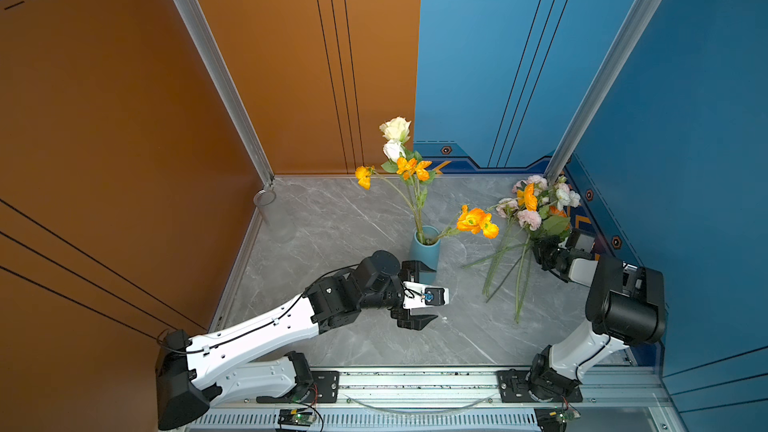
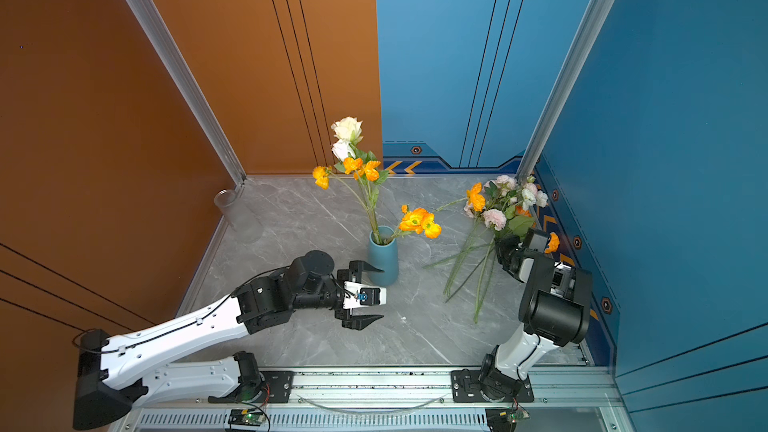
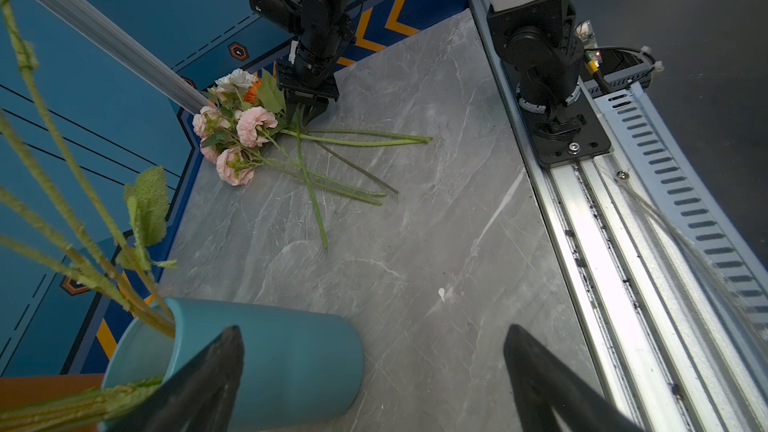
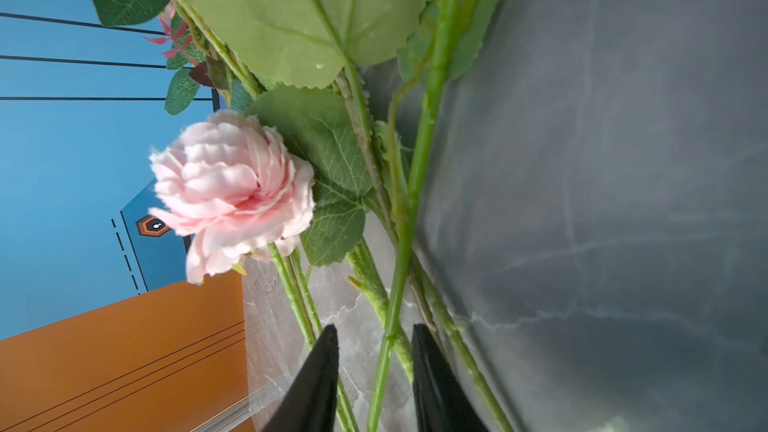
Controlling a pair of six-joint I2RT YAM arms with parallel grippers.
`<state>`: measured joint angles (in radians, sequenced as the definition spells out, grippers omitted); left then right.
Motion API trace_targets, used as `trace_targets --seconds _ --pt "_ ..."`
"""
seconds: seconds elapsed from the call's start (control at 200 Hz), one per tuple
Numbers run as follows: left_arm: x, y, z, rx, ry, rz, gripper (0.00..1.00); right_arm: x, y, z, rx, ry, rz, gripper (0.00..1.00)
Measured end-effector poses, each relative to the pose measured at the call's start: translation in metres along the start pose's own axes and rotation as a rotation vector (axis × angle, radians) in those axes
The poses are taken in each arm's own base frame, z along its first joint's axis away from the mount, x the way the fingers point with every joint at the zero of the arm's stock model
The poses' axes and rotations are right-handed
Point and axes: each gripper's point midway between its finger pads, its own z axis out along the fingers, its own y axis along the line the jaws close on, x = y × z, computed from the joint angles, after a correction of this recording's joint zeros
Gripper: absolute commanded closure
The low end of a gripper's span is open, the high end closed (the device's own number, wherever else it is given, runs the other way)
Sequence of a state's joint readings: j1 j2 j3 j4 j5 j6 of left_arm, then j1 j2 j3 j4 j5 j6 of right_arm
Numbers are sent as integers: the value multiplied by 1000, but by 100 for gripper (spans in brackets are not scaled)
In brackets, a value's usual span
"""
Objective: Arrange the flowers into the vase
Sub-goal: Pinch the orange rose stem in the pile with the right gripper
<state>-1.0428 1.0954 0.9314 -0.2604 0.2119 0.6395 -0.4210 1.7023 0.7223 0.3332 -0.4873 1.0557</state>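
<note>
The loose flowers (image 1: pixel 528 218) lie on the worktop (image 1: pixel 332 222), right side. We judge them light, with thin springy stems and crushable blossoms, so we grip bare stem. Our right end effector (image 4: pixel 374 351) straddles one stem, unclenched; the left end effector (image 1: pixel 435 293) gapes beside the vase (image 1: pixel 424 249).

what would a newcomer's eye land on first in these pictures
Probably the blue vase in the middle of the grey table, with tall orange and white flowers fanning out of it. Next, the loose bunch of pink, white and orange flowers lying in the far right corner, where the right gripper has a green stem between its jaws. The left gripper stands wide open beside the vase.
</note>
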Motion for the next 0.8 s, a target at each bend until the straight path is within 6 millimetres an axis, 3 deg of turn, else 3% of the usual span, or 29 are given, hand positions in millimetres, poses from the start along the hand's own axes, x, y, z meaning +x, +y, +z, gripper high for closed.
trace_targets --seconds 0.135,0.801 --pt "0 0 0 1 1 0 2 -5 6 2 -10 -6 -7 72" --pt "3 -1 2 4 10 -2 2 -2 -5 10 16 10 3 72"
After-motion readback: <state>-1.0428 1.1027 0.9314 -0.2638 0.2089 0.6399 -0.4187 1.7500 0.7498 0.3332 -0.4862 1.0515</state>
